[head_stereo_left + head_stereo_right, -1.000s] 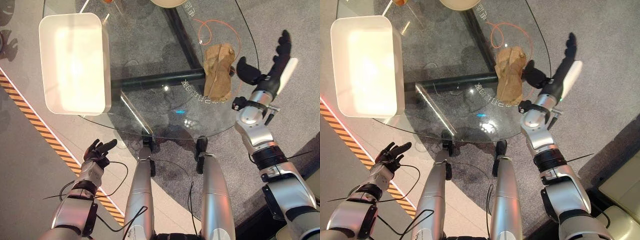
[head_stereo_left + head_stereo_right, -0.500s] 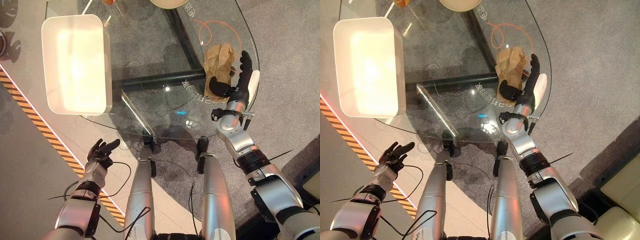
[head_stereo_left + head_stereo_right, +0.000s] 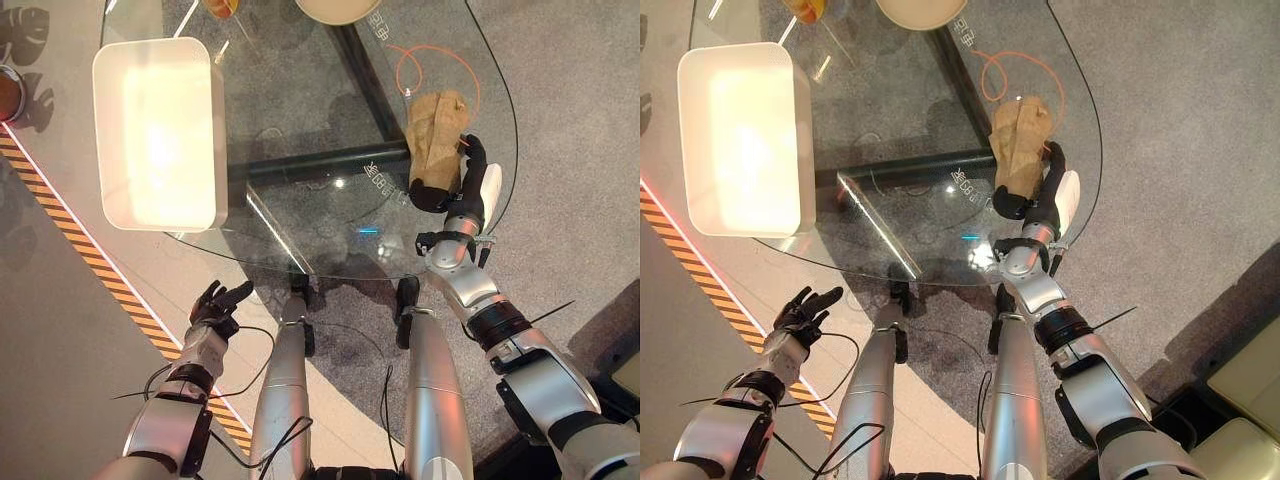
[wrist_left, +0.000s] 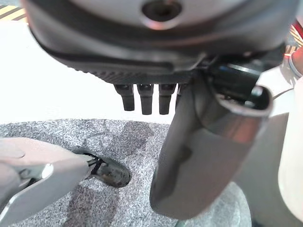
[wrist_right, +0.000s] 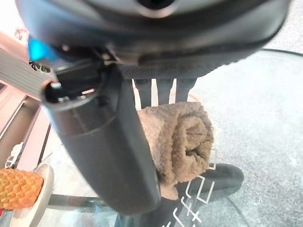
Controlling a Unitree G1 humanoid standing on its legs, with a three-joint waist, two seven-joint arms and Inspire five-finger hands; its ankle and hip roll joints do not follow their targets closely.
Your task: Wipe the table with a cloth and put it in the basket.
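The glass bench [image 3: 300, 120] carries a white basket [image 3: 155, 130] at its left end. The cloth [image 3: 435, 135], a rolled tan bundle, lies near the right edge, its long axis running away from the robot. The right robot hand [image 3: 462, 185] rests beside it, thumb and straight fingers flanking the roll, not yet closed. The left robot hand [image 3: 218, 303] hangs relaxed, well apart.
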